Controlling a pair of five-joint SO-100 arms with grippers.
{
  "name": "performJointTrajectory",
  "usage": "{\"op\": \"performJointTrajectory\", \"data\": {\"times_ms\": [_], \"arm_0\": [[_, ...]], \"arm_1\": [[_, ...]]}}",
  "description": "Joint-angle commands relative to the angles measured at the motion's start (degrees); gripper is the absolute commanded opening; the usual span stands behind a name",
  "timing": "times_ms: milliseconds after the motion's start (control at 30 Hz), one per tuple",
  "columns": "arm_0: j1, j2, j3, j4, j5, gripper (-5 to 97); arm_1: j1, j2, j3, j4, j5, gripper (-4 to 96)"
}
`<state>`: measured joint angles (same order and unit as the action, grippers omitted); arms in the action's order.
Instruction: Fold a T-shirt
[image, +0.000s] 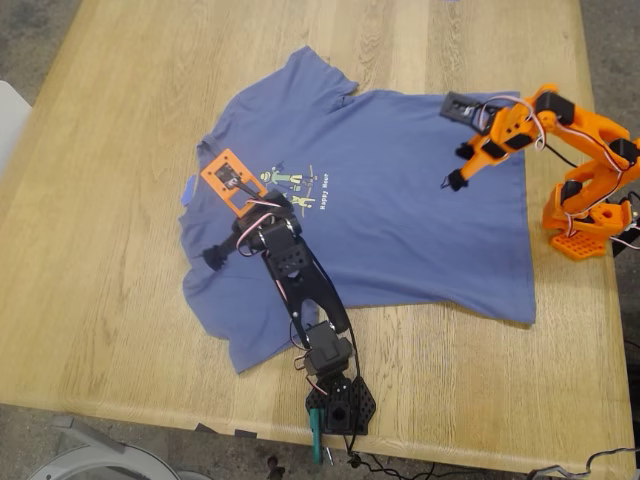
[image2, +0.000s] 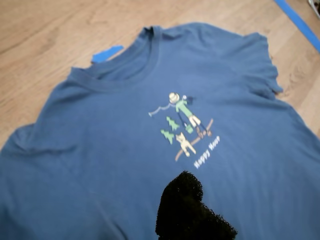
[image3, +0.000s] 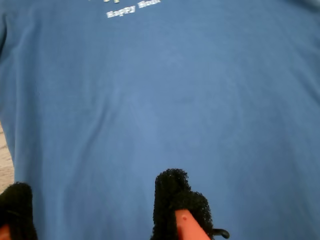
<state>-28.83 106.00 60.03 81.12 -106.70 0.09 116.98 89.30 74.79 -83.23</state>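
Observation:
The slate-blue T-shirt (image: 400, 210) lies spread out, print side up, on the wooden table (image: 120, 300). Its collar (image2: 125, 70) is toward the exterior view's left and its hem toward the right. My first gripper (image: 212, 257), on the black arm, hovers over the shirt near the lower sleeve. Only one black padded finger (image2: 190, 210) shows in its wrist view, below the cartoon print (image2: 185, 130). My second gripper (image: 458, 168), on the orange arm, hangs open above the shirt's belly. Its two black-tipped fingers (image3: 175, 200) stand wide apart over plain cloth with nothing between them.
The black arm's base (image: 340, 405) sits at the table's near edge, the orange arm's base (image: 585, 225) at the exterior view's right. A small piece of blue tape (image: 190, 190) lies beside the collar. Bare wood surrounds the shirt.

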Motion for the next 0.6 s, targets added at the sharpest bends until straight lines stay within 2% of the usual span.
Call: {"op": "performJointTrajectory", "data": {"times_ms": [0,300,567], "arm_0": [[-2.29,-0.09,-0.09,-4.04,0.7,78],[-5.89,-5.1,7.12,-19.07,2.46,76],[-6.86,-12.13,11.6,-28.56,3.6,78]], "arm_1": [[-1.85,-1.32,1.05,-6.77,0.18,34.9],[-6.33,-12.74,-0.79,-20.65,0.18,35.0],[-8.79,-19.34,-2.55,-26.98,1.05,35.0]]}}
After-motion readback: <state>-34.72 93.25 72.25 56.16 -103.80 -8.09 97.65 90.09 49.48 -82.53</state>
